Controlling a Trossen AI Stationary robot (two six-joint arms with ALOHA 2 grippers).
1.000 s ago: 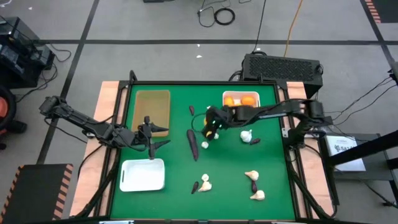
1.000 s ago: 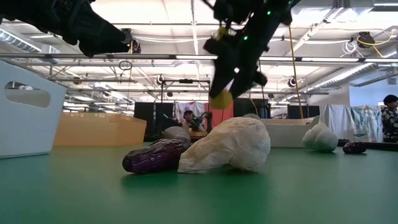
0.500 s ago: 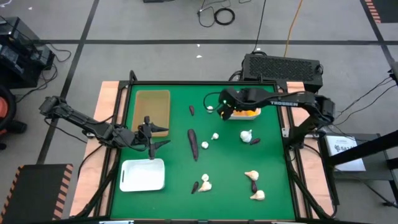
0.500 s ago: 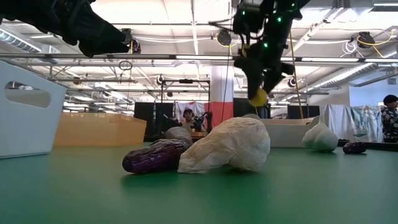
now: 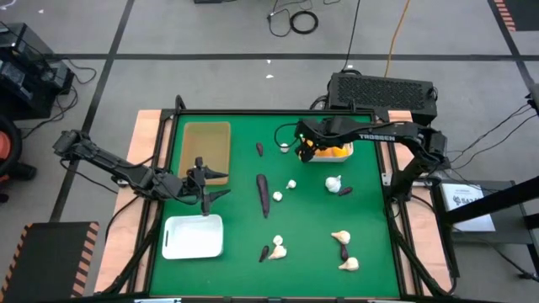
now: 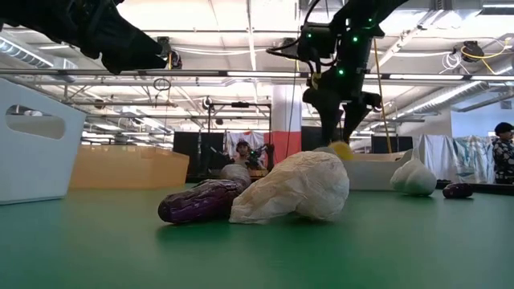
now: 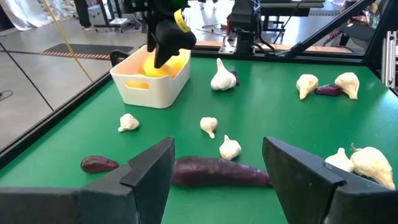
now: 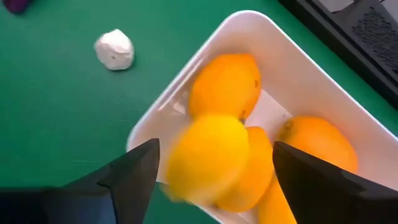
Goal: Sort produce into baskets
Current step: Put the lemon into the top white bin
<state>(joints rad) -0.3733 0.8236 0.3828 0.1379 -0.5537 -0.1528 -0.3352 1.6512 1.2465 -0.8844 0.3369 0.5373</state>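
My right gripper (image 5: 307,151) is open above the near left corner of the far white tray (image 8: 249,18). A yellow citrus (image 8: 208,155) is just below its spread fingers and shows blurred; it also shows under the fingertips in the low view (image 6: 341,149). Orange citrus (image 8: 224,84) lie in that tray. My left gripper (image 5: 205,189) is open and empty, between the tan tray (image 5: 206,139) and the near white tray (image 5: 194,236). A long purple eggplant (image 5: 261,194) lies on the mat at the middle.
Garlic bulbs lie on the mat at the right (image 5: 334,183), near right (image 5: 341,239) (image 5: 349,263) and near middle (image 5: 278,247). Small purple pieces lie at the far middle (image 5: 260,149) and beside the long eggplant (image 5: 278,197). A black box (image 5: 383,88) stands behind the table.
My right gripper has gone from the table's middle toward the far edge and right, carrying the yellow citrus over the far white tray. The citrus, held between the fingertips before, is now below them.
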